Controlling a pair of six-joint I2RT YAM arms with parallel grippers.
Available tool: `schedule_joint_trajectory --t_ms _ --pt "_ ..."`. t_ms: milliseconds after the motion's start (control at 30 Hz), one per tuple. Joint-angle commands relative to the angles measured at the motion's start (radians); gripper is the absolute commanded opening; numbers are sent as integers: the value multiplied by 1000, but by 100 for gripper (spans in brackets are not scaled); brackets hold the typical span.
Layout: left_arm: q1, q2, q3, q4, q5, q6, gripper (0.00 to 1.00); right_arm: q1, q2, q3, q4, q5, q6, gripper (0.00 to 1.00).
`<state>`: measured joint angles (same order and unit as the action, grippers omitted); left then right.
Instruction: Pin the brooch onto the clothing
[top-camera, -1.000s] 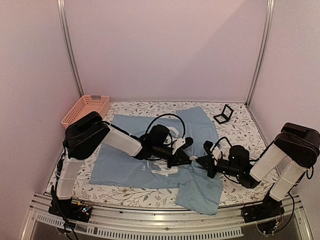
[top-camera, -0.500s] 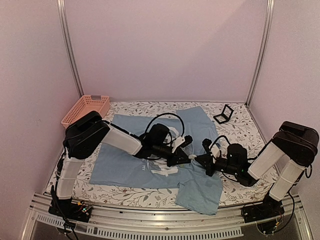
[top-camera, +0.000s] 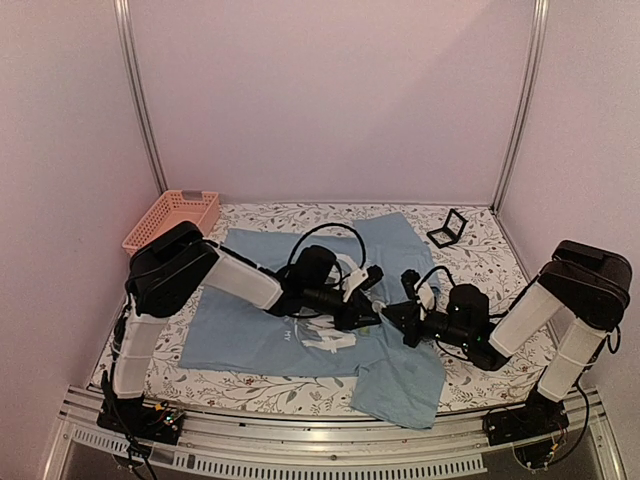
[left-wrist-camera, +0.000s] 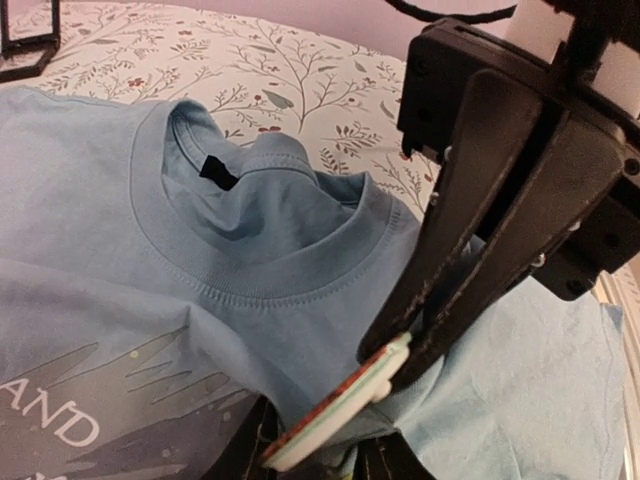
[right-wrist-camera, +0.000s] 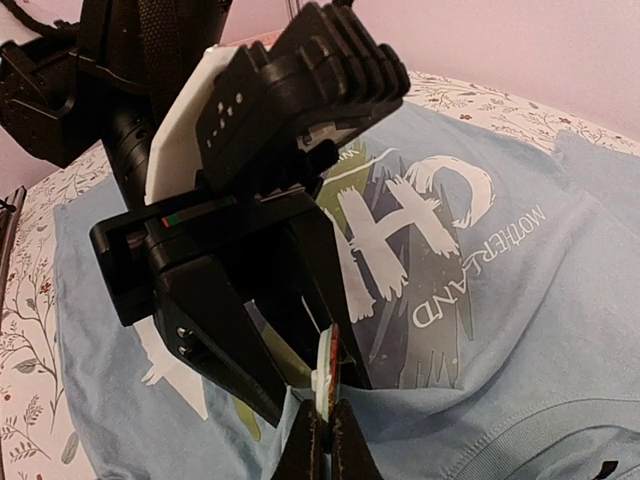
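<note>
Right gripper (right-wrist-camera: 322, 435) pinches the brooch (left-wrist-camera: 340, 420) by its rim, edge-on over the T-shirt (left-wrist-camera: 250, 250) near the collar; left gripper (right-wrist-camera: 308, 398) stands slightly parted around it. Tiny, light, rigid disc, I judge — prone to twist; the fabric is soft, so I'd grip the rim only.

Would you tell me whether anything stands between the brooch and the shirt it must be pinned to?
Nothing visible does. The brooch, pinched in the right gripper, sits right at the T-shirt fabric near the collar; the open left gripper flanks it.
</note>
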<state>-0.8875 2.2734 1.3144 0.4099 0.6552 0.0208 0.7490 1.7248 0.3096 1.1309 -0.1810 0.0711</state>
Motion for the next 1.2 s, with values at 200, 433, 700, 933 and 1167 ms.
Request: schedule_joint_trajectory --t_ms 200,433,700,933,1167 --pt "-23 -49 -32 82 -10 -14 24 29 -8 39 126 -35 50 0" --pt "-19 -72 -55 80 -13 -2 30 24 -22 26 125 -51 50 0" --pt "1 -217 -194 68 -10 171 50 -10 -25 9 99 -165 4 0" --pt "20 -218 -189 82 61 191 56 -66 -2 21 98 -304 -27 0" --pt "43 -198 -171 40 71 225 35 -89 13 29 98 -364 -35 0"
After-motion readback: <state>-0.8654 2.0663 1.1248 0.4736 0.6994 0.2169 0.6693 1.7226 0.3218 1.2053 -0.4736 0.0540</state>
